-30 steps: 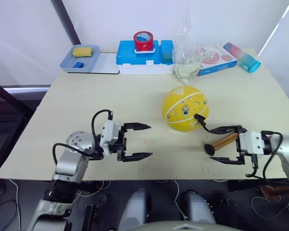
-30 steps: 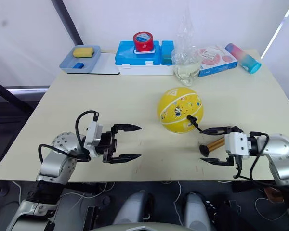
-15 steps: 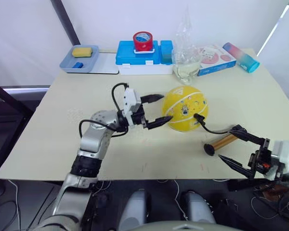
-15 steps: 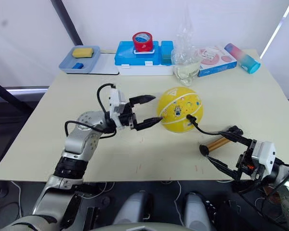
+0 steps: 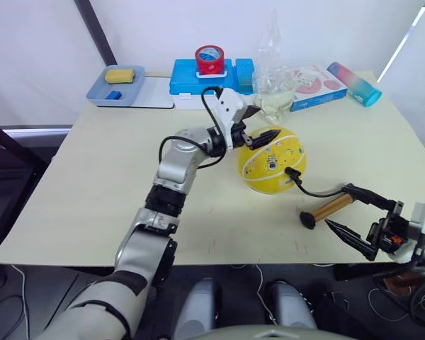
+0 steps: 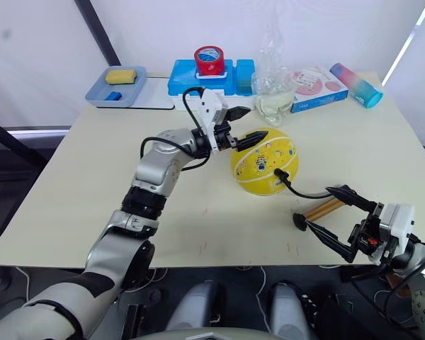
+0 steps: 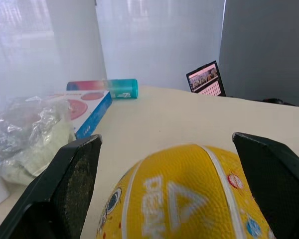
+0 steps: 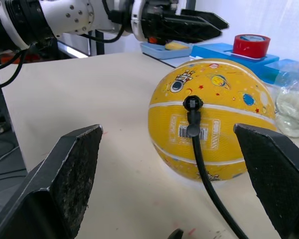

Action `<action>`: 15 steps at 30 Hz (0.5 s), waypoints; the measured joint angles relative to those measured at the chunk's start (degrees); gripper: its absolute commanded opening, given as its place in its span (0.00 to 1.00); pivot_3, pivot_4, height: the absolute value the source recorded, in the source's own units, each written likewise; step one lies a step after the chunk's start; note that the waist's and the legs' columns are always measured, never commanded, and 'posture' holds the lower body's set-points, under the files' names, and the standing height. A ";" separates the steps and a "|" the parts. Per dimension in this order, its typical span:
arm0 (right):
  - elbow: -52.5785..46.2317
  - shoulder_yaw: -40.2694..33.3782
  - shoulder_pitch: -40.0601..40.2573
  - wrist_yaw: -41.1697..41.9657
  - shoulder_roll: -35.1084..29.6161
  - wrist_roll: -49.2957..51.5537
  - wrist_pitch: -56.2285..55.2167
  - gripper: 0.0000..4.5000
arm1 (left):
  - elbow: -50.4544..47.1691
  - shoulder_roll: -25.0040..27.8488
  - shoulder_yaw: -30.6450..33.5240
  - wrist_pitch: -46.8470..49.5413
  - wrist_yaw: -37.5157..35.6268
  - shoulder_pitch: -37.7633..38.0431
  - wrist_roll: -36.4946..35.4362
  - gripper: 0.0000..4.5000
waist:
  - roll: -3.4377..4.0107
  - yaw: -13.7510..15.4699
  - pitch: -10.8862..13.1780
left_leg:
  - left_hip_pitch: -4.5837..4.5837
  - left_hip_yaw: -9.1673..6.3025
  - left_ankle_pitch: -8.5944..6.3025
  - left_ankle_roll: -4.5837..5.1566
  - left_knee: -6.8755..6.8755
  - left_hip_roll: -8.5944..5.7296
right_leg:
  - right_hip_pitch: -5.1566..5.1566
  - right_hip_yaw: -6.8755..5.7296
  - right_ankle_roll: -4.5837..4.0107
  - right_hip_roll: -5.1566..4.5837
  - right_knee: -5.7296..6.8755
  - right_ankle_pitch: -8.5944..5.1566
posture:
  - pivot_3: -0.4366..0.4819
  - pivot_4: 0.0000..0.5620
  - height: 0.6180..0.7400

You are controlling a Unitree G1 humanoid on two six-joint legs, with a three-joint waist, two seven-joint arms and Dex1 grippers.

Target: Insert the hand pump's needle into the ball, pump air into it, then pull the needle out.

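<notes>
The ball (image 5: 272, 161) is seen resting round on the worktop (image 5: 92, 184). The left pincer (image 5: 261, 126) is held over the ball's top, fingers spread apart and gripping nothing; in the left wrist view the ball's crown (image 7: 189, 199) lies between and below the two fingers (image 7: 72, 186). The needle's black fitting (image 8: 192, 104) is seated in the ball on the side facing the right pincer, hose (image 5: 319, 190) attached. The hand pump (image 5: 327, 210) lies flat on the worktop, between the ball and the right pincer (image 5: 354, 216). The right pincer is open and empty, just beyond the pump's end, one fingertip over the pump and one beside it, with contact not discernible.
</notes>
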 measured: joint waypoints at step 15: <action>-1.54 2.79 -4.04 -2.57 1.21 -2.53 3.10 0.98 | -0.10 -3.46 -0.14 7.65 1.16 -0.62 0.40 1.00 | -0.02 0.05 0.02 | -0.07 -0.07 0.00 0.00 0.02 -0.03 | 0.00 -0.02 0.14 0.00 -0.03 0.14 | 0.48 0.27 1.00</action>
